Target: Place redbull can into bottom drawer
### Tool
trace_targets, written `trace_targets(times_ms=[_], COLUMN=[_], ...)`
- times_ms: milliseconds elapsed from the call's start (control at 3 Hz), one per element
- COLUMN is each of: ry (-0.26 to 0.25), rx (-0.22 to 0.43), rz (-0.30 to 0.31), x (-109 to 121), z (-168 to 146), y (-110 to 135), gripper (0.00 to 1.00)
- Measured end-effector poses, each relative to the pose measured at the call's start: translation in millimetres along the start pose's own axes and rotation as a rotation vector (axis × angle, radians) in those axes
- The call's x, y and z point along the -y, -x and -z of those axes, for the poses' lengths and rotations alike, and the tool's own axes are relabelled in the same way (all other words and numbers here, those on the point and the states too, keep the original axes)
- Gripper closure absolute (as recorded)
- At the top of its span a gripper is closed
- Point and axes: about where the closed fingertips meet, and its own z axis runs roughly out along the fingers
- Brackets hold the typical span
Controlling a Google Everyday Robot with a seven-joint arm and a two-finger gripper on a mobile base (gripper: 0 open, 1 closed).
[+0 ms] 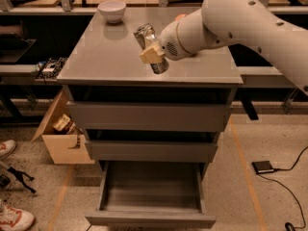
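Redbull can (146, 34) hangs tilted over the cabinet top (103, 57), clamped mid-body by the gripper (153, 56). Likely light, thin-walled and slick: hold the middle gently. Open bottom drawer (150, 219) at six o'clock, white bowl (111, 11) at eleven.

Held tilted over the cabinet top (106, 57) by the gripper (154, 57): can (144, 34), middle covered by a tan finger (149, 57), second finger unseen behind it. Cannot read the print: too blurred. Arm (240, 18) cut by top and right edges. Shoes (12, 218) cut at left. Box (60, 138) partly behind the cabinet.
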Motion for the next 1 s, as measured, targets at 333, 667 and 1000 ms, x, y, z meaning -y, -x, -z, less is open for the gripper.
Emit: trace_targets(times_ms=[333, 667, 1000], ry=[0.000, 0.047, 0.168], rx=[0.000, -0.015, -0.062], rz=[0.000, 0.031, 0.079], x=[0, -9, -39], z=[0, 0, 0], y=[0, -5, -36], gripper=[1.00, 1.00, 1.00])
